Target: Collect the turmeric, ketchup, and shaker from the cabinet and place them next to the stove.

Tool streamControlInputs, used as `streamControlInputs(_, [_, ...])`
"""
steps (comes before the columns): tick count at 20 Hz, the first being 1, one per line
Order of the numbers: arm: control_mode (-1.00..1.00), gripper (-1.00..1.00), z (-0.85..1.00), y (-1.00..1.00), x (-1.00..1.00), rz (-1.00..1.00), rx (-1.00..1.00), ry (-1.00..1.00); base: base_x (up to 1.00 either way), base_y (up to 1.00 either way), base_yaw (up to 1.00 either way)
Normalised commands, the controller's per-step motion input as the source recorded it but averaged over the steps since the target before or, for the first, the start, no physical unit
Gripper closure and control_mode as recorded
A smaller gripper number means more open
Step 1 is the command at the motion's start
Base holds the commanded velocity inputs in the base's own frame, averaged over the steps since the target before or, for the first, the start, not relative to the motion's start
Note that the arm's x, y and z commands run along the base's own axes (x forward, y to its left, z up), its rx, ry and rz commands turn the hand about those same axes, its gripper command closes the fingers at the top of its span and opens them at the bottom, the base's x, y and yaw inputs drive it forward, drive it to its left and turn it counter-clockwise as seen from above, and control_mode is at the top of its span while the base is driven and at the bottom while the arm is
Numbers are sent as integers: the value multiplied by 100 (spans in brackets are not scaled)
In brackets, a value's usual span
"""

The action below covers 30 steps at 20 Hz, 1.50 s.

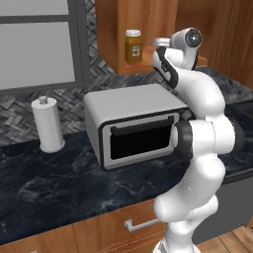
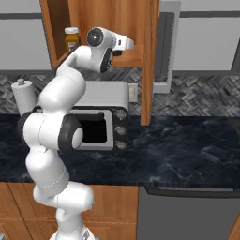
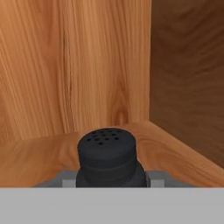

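Inside cabinet (image 3: 105, 65), shaker (image 3: 107, 157) upright on shelf board, set between jaws, grey fingertips (image 3: 68, 178) flanking its base; contact unclear. Turmeric (image 1: 133, 46) well apart.

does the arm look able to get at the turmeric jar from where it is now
Probably yes. The turmeric stands apart from the shaker on the open cabinet shelf, nothing in front of it. The gripper is already inside the cabinet, its fingers flanking the shaker, so that comes first.

No readable text anywhere; the turmeric (image 1: 133, 47) label is too blurred.
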Motion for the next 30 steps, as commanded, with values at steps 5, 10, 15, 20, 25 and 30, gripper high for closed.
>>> streamControlInputs(5, [-100,100,-3,3,-53,0,0,-6,0,0,0])
streamControlInputs(10, [-100,100,-10,3,-76,0,0,-8,0,0,0])
streamControlInputs(15, [-100,100,-11,24,-93,0,-5,-4,0,0,0])
streamControlInputs(20, [-100,100,3,28,-84,-2,-4,0,0,0,0])
streamControlInputs(25, [-100,100,-9,19,-96,-9,-7,1,0,0,0])
streamControlInputs(30, [-100,100,-24,0,-98,-8,0,0,0,0,0])
